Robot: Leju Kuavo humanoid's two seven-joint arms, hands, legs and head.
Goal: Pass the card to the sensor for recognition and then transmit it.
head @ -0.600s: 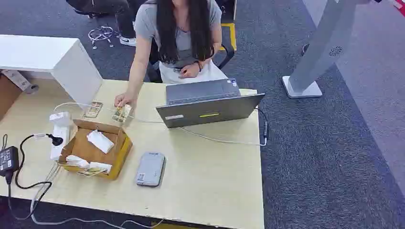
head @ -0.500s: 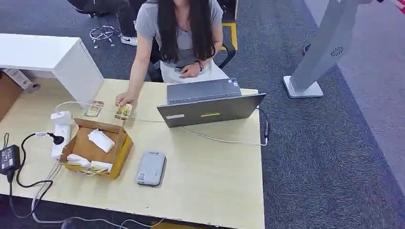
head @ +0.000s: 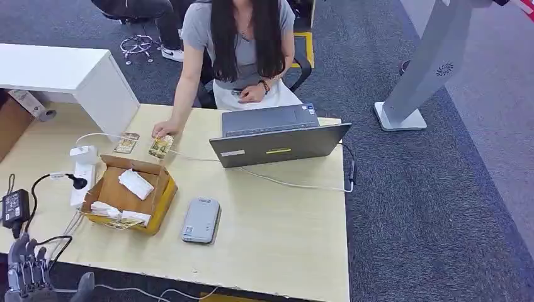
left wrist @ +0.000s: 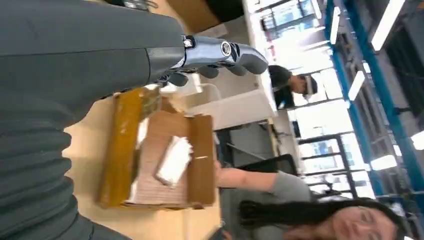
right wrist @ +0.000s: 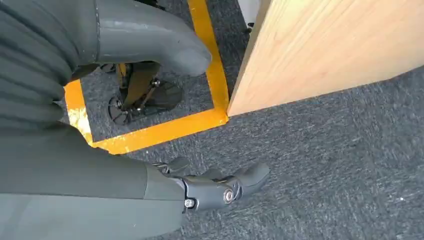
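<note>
Barely begun: the left hand (head: 28,274), empty with fingers apart, sits at the frame's lower left beside the counter (head: 277,233). Cards (head: 116,221) lie behind the cardboard box (head: 160,204), the grey sensor (head: 201,221) just right. The right hand (right wrist: 210,187) hangs empty, fingers loose, above carpet.

A laptop (head: 277,139) stands open by the table's (head: 283,245) far edge, its cable (head: 296,184) trailing to the right edge. A cardboard box (head: 129,195) sits near the left edge beside a power strip (head: 82,176). A person (head: 242,47) sits behind the far edge.
</note>
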